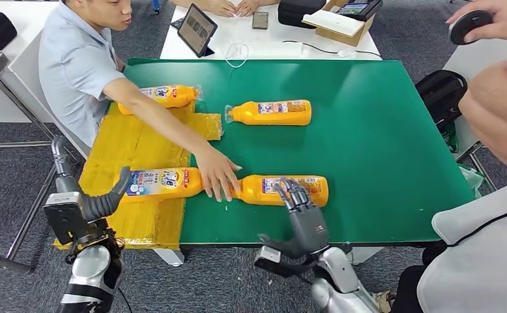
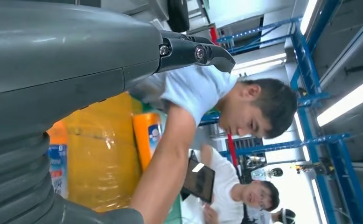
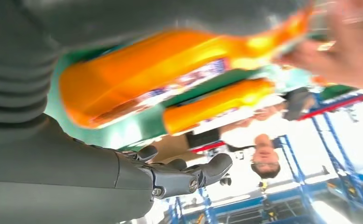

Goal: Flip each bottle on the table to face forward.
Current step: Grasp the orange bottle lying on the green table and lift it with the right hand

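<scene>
Right hand (image 1: 301, 215) moves with spread fingers (image 1: 294, 193) above the near-right orange plastic bottle (image 1: 290, 189), gripping nothing; a person's hand (image 1: 217, 173) touches its neck. Left hand (image 1: 104, 201), fingers apart, holds nothing beside the near-left bottle (image 1: 163, 182). Four bottles lie on the green surface (image 1: 381, 143), two over yellow plastic sheeting (image 1: 133, 147). Left wrist view adds a seated person's tablet (image 2: 199, 180).

The near-left orange bottle (image 1: 161, 183) carries a white-and-blue label with print too small to read. The labels on the other three bottles (image 1: 272, 112) are likewise illegible, and the tablet screen (image 1: 197, 29) shows nothing readable.
</scene>
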You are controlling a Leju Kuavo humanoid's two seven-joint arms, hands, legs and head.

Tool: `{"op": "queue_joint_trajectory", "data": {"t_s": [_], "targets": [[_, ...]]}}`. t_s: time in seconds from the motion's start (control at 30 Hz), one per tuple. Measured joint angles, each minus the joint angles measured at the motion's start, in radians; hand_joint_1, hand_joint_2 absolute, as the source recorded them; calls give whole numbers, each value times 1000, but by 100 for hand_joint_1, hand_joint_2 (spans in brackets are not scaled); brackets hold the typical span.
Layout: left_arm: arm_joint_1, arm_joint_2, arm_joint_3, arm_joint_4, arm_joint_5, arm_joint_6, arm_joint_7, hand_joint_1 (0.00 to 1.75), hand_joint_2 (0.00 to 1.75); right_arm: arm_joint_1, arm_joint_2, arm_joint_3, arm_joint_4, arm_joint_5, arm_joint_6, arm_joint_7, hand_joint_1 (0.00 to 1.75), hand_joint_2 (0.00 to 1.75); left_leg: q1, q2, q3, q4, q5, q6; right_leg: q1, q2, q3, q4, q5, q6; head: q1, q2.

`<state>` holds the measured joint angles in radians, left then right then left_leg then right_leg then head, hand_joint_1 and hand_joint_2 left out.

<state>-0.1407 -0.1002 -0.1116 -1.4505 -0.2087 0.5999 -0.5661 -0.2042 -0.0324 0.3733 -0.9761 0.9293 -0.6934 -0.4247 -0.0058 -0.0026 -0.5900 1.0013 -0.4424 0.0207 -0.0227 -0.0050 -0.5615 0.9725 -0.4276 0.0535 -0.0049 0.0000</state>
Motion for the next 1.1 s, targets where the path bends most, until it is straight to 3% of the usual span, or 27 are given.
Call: {"op": "queue_joint_trajectory", "data": {"t_s": [0.43, 0.77, 1.1], "targets": [[7, -13, -99, -1, -62, 22, 46, 0, 175, -166, -23, -32, 288, 111, 72, 128, 0, 175, 0, 0, 0, 0, 0, 0, 0, 0, 0, 0, 0, 0, 0, 0], [-28, -23, -145, 23, -66, 13, 46, 0, 175, -307, 13, -5, 442, 216, 124, 229, 0, 175, 0, 1, 1, 0, 1, 1, 0, 0, 1, 0, 0, 0, 0, 0], [-39, -24, -174, 31, -62, -2, 66, 0, 175, -363, 37, 32, 508, 267, 152, 294, 0, 175, 0, 1, 1, 0, 1, 1, 0, 0, 1, 0, 0, 0, 0, 0]]}}
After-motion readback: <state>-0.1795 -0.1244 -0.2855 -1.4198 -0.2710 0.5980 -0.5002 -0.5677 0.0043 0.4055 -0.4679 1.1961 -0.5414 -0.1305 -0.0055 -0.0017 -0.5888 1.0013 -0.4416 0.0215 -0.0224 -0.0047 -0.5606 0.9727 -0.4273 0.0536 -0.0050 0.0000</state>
